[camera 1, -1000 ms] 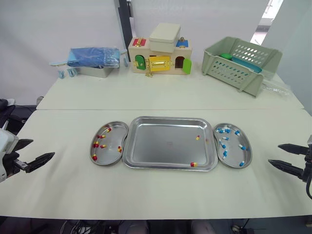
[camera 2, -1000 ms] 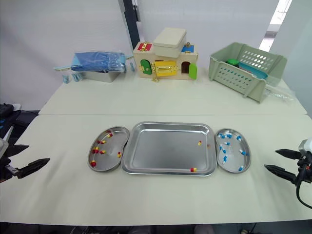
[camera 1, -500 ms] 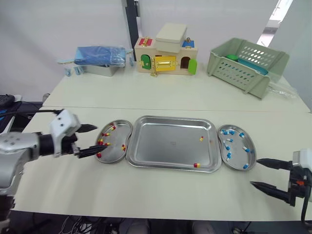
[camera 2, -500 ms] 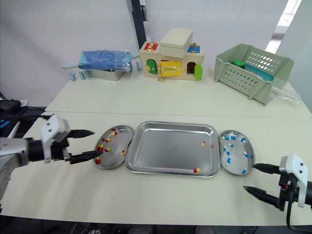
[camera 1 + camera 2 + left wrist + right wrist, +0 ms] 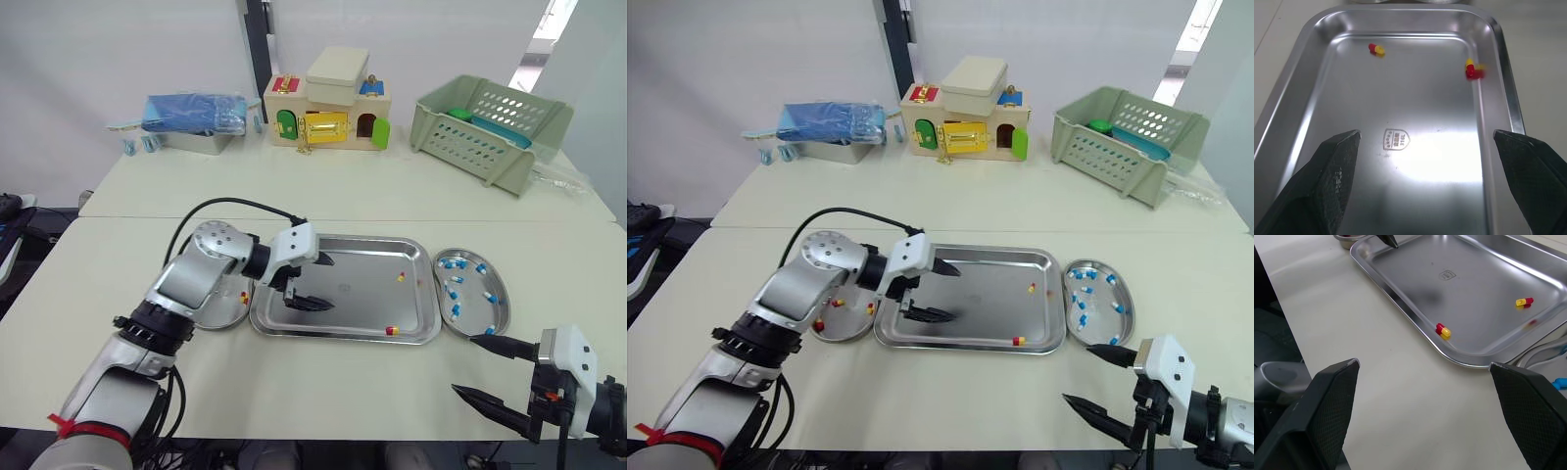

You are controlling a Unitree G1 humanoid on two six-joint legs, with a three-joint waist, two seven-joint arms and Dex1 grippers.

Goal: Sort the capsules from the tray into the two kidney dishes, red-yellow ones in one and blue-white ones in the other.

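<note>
Cream counter (image 5: 343, 206): left pincer (image 5: 329, 283) hovers spread and empty over the tray (image 5: 343, 238), right pincer (image 5: 462, 363) is spread too, near the front edge. 2 red-yellow capsules (image 5: 400, 276) sit on the tray's right side. The one against the front wall (image 5: 390, 330) probably skitters off if a fingertip clips it.

Left tool (image 5: 328, 284) now over tray (image 5: 364, 299).

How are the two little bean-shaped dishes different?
The left kidney dish holds red-yellow capsules; the right kidney dish holds blue-white ones. The left kidney dish is partly hidden behind the left arm, while the right kidney dish sits in plain view. Both are shiny metal and flank the tray.
</note>
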